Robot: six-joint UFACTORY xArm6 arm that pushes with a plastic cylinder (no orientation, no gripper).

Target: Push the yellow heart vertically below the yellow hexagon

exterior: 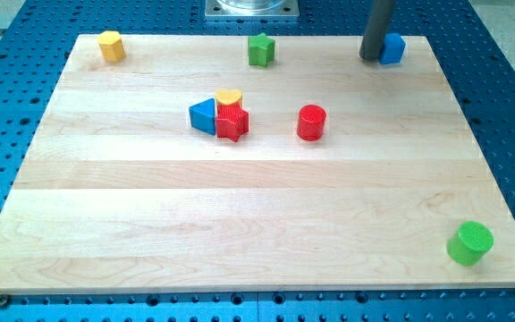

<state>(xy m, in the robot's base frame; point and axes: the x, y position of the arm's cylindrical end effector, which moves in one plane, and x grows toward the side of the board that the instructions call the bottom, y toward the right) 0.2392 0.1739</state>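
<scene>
Yellow heart [229,97] sits up in the board's centre-left, wedged against a red star [232,123] at its six o'clock and a blue triangle [204,116] at its seven. My tip [370,57] is a bare rod, no fingers to spread or pinch, moving at the top right, touching a blue block [392,48]. From my tip the heart lies well apart at about eight o'clock. Yellow hexagon [110,45] waits in the top-left corner, at the heart's ten o'clock, so the heart needs a long leftward shove.
</scene>
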